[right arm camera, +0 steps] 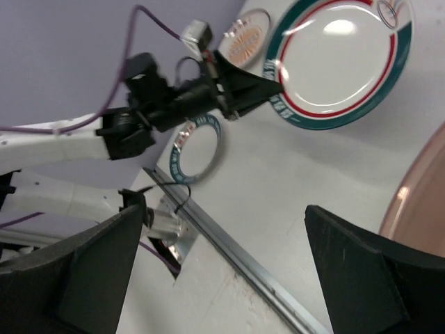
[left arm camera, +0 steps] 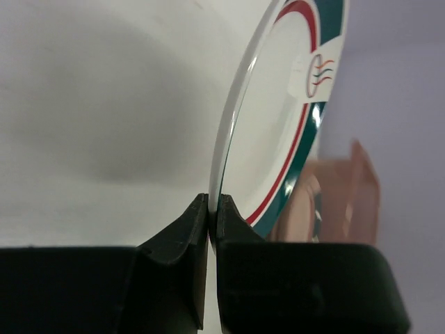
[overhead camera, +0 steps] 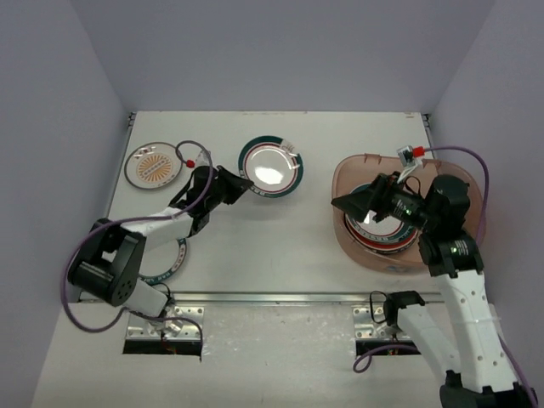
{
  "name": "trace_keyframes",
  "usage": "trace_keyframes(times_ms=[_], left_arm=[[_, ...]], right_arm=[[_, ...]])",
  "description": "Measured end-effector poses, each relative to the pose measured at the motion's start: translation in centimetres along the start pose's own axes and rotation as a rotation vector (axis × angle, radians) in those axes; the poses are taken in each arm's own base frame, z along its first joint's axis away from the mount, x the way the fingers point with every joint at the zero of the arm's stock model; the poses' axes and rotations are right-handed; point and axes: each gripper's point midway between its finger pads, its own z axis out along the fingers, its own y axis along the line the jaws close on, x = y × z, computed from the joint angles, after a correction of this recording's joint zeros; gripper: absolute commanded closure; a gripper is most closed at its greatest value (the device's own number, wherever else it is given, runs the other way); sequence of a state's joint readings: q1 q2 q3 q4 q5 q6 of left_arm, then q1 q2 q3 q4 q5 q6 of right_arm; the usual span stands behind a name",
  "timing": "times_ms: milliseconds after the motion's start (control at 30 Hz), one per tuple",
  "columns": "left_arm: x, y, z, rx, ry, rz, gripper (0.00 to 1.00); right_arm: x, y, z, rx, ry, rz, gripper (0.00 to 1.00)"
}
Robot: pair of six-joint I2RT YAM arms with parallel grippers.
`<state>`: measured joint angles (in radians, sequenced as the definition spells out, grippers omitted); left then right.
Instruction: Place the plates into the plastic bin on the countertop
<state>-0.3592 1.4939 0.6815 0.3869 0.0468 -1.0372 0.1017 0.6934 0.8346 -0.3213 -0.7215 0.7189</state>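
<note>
Pinched at its rim in the left gripper (overhead camera: 240,185): teal-rimmed plate (overhead camera: 270,167), at mid-countertop (overhead camera: 255,238), well left of the plastic bin (overhead camera: 350,248). Spread wide above the bin's stacked plates (overhead camera: 382,238): right gripper (overhead camera: 365,204). Likely next, a carry rightward across to the bin.

Top view looks down from behind, whole tabletop (overhead camera: 255,246) in frame. Left wrist camera is jammed right up against a plate (left arm camera: 278,125) (edge-on, facing rightward). Right wrist looks back leftward from farther off, sharing that plate.
</note>
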Motion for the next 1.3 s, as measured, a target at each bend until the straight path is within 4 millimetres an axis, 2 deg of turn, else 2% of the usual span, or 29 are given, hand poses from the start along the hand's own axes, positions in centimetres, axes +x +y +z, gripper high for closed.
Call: trace_keyframes(times_ms=[67, 133, 200, 267, 367, 467, 567, 600, 667, 700, 733, 767, 833, 933, 1000, 1033, 1167, 1233, 1300], left_arm=[[2.5, -3.3, -3.4, 0.15, 0.083, 0.061, 1.0], [4.1, -5.0, -6.0, 0.255, 0.148, 0.103, 1.0], [5.3, -5.1, -7.9, 0.309, 0.203, 0.124, 1.0], [6.6, -4.5, -9.2, 0.332, 0.263, 0.131, 1.0], [8.2, -3.9, -11.2, 0.357, 0.344, 0.135, 1.0], [8.9, -4.5, -13.2, 0.408, 0.386, 0.142, 1.0], [9.0, -5.7, -14.7, 0.469, 0.404, 0.154, 1.0], [9.0, -5.9, -15.0, 0.482, 0.41, 0.155, 1.0], [9.2, -6.1, -15.3, 0.492, 0.423, 0.154, 0.89], [9.2, -6.1, -15.4, 0.494, 0.429, 0.153, 0.77], [9.3, -6.1, -15.4, 0.495, 0.434, 0.152, 0.36], [9.3, -6.2, -15.5, 0.495, 0.438, 0.152, 0.01], [9.2, -6.4, -15.6, 0.484, 0.444, 0.157, 0.0], [7.5, -7.1, -15.2, 0.401, 0.384, 0.204, 0.0], [4.8, -7.8, -15.1, 0.311, 0.265, 0.257, 0.0], [3.0, -8.2, -15.6, 0.269, 0.187, 0.284, 0.0], [-3.0, -8.7, -19.5, 0.159, -0.094, 0.367, 0.0], [-4.5, -7.8, -21.0, 0.1, -0.174, 0.399, 0.0], [-5.4, -6.7, -22.2, 0.05, -0.22, 0.432, 0.0]], right_arm=[[-0.8, -0.9, 0.9, 0.045, 0.054, 0.003, 0.01], [-1.3, -2.2, 1.9, 0.096, 0.099, -0.006, 0.01], [-0.9, -3.8, 2.8, 0.146, 0.148, -0.003, 0.01], [0.1, -5.3, 3.4, 0.185, 0.2, 0.011, 0.1], [1.8, -6.6, 4.1, 0.207, 0.27, 0.033, 0.35], [3.7, -6.9, 4.8, 0.176, 0.328, 0.055, 0.46], [6.0, -6.5, 5.2, 0.118, 0.384, 0.085, 0.49], [6.6, -6.3, 5.2, 0.101, 0.398, 0.095, 0.54], [7.1, -5.9, 5.4, 0.069, 0.408, 0.104, 0.85], [7.2, -5.7, 5.5, 0.055, 0.409, 0.107, 1.0], [7.3, -5.6, 5.5, 0.043, 0.409, 0.11, 1.0], [7.2, -5.5, 5.6, 0.041, 0.4, 0.106, 1.0], [7.0, -5.6, 5.5, 0.057, 0.379, 0.102, 1.0], [6.1, -6.5, 4.8, 0.139, 0.316, 0.099, 1.0], [4.7, -8.0, 3.5, 0.229, 0.22, 0.108, 1.0], [3.8, -9.3, 2.3, 0.306, 0.154, 0.133, 1.0], [-0.5, -14.5, -3.7, 0.605, -0.139, 0.19, 1.0], [-1.5, -16.1, -6.3, 0.737, -0.236, 0.2, 1.0], [-1.6, -17.1, -7.9, 0.831, -0.28, 0.201, 1.0]])
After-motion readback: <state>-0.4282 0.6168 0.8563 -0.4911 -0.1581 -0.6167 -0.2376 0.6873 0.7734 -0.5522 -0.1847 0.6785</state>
